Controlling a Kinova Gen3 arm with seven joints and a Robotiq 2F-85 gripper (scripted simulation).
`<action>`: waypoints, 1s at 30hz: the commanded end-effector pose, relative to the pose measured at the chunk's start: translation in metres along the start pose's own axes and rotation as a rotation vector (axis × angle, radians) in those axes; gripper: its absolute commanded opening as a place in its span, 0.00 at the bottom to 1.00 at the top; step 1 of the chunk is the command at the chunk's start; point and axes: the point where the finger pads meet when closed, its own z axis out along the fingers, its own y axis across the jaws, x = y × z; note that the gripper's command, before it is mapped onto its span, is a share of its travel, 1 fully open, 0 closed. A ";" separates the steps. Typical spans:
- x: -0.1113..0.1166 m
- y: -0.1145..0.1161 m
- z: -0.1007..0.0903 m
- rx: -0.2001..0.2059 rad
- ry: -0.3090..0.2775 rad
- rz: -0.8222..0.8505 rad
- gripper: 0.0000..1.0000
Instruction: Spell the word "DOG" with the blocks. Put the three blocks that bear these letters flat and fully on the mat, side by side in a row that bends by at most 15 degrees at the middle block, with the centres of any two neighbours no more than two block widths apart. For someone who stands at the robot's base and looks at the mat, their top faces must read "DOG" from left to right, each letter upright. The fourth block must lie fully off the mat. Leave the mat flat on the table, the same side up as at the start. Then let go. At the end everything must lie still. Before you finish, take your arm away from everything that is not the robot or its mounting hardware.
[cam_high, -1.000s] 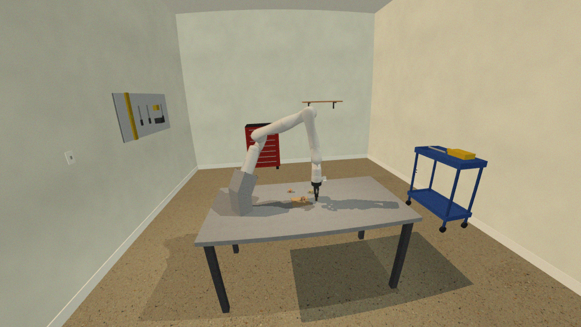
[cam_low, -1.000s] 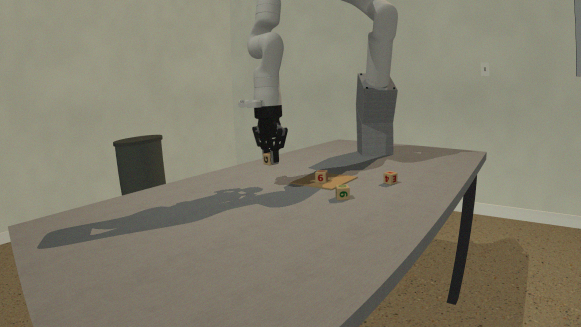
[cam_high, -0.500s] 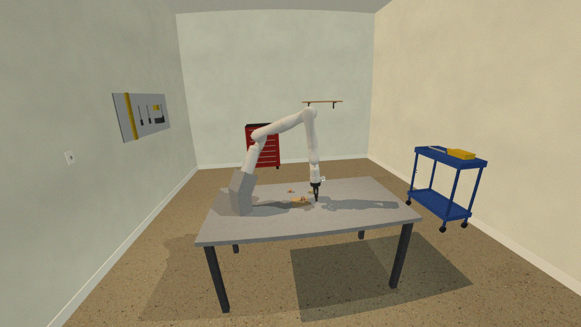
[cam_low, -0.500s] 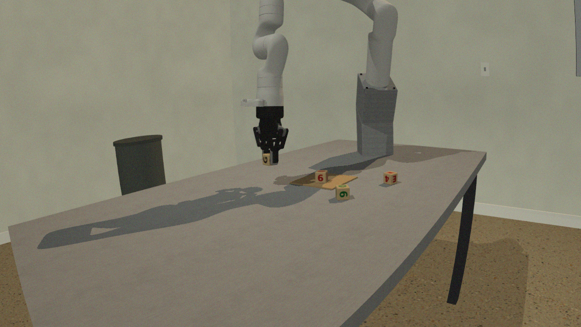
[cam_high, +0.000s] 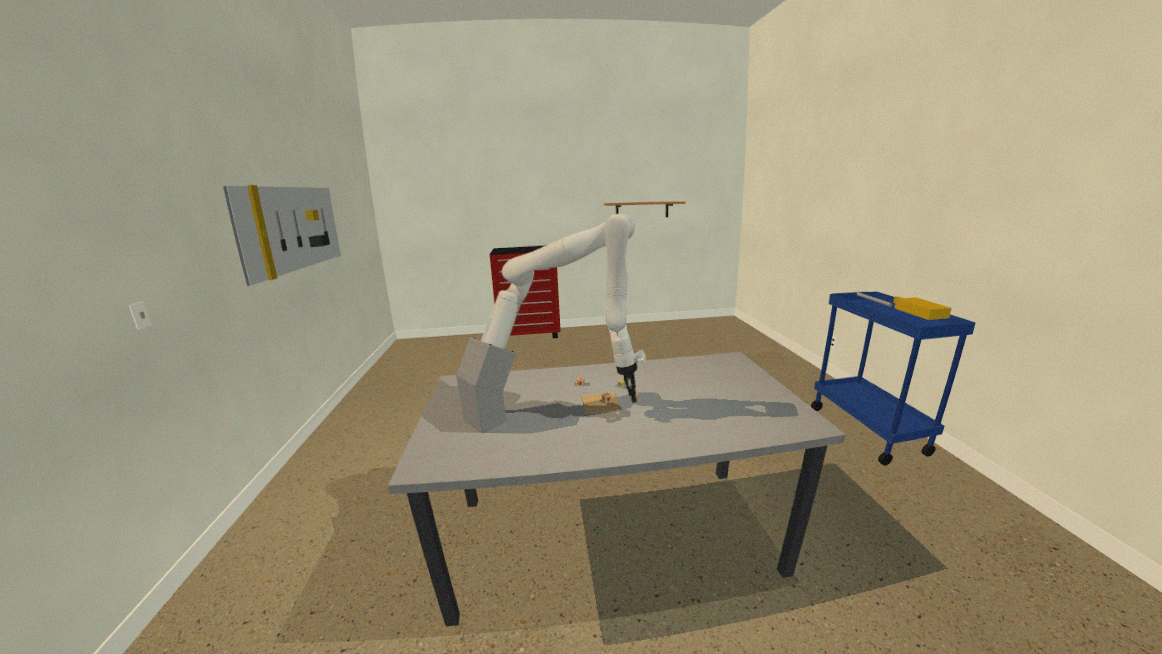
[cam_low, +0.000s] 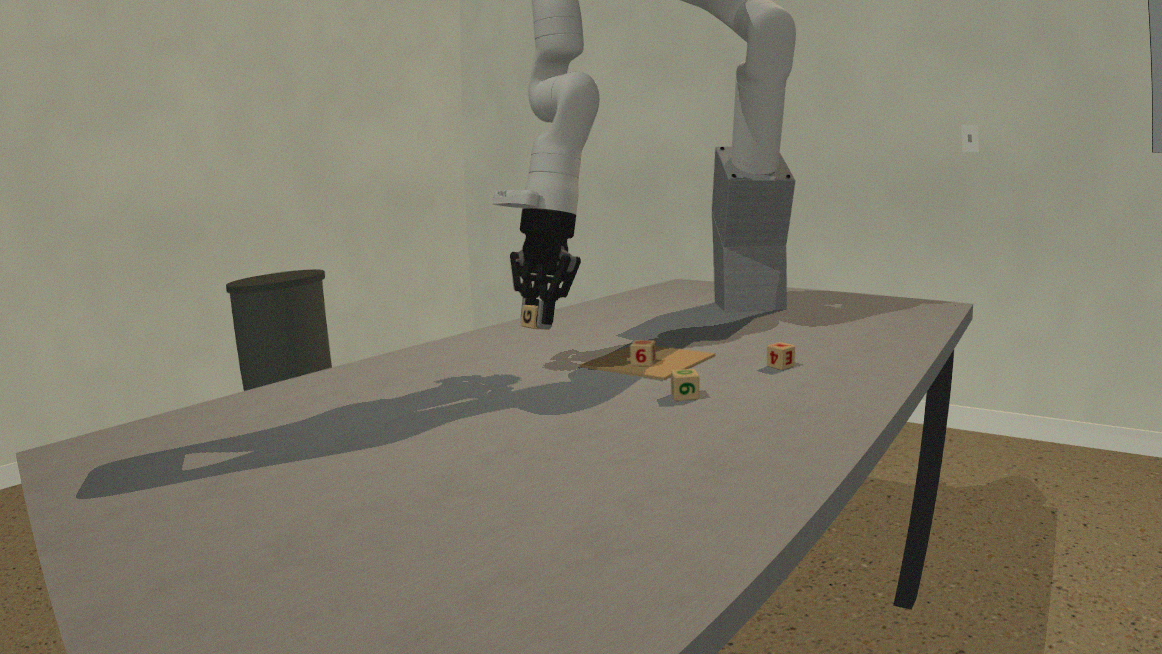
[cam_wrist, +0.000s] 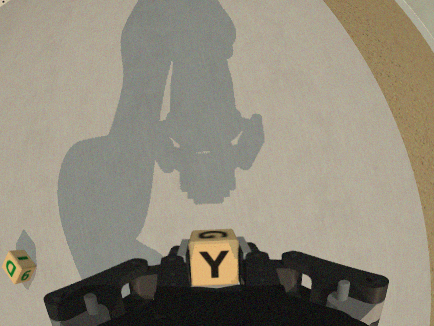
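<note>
A red tool cabinet (cam_high: 536, 296); a blue cart (cam_high: 935, 328) bearing a yellow box (cam_high: 922, 307); a dark bin (cam_low: 280, 333).

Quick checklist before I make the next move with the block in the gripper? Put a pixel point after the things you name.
1. Fingers (cam_high: 633, 399) (cam_low: 539, 315) shut on the G block (cam_low: 529, 316) (cam_wrist: 214, 262): ok.
2. G block lifted off the table (cam_high: 504, 467) (cam_low: 365, 519) (cam_wrist: 320, 165): ok.
3. G facing up: not ok; it faces sideways.
4. Mat (cam_high: 596, 407) (cam_low: 687, 362) flat on the table: ok.
5. Green-lettered block (cam_high: 621, 382) (cam_low: 685, 385) (cam_wrist: 19, 267) on the mat: not ok, beside it.
6. Letter atop the mat's block (cam_high: 606, 398) (cam_low: 642, 354): cannot tell.
</note>
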 end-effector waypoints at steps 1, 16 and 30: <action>-0.005 -0.003 0.001 0.003 0.038 -0.020 0.26; -0.005 -0.001 0.001 -0.003 0.251 -0.014 0.26; -0.005 -0.007 0.002 0.011 0.461 -0.020 0.26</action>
